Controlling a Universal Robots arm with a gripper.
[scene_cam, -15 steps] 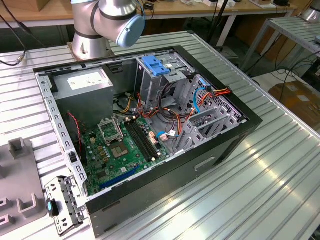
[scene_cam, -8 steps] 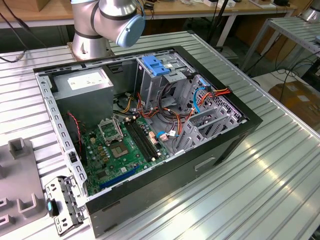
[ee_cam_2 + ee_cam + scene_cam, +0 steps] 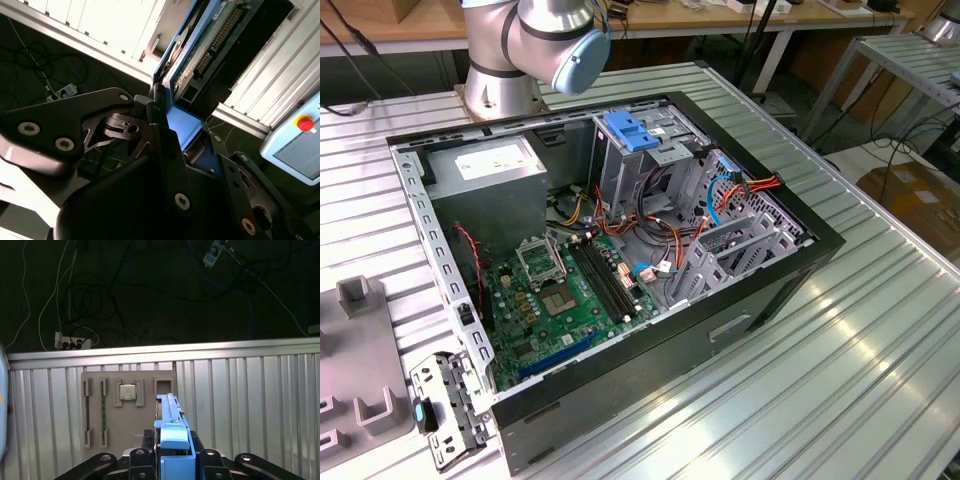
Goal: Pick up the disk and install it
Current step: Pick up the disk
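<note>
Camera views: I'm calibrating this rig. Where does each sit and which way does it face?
Exterior view: off the arm, looking down on the open computer case on the ribbed table; the arm shows beyond.
First wrist view: on the arm, looking past the gripper along the disk to a grey tray.
Second wrist view: on the arm, close behind the gripper, looking along the disk.
Shared: both wrist views show the gripper clamping the disk.
</note>
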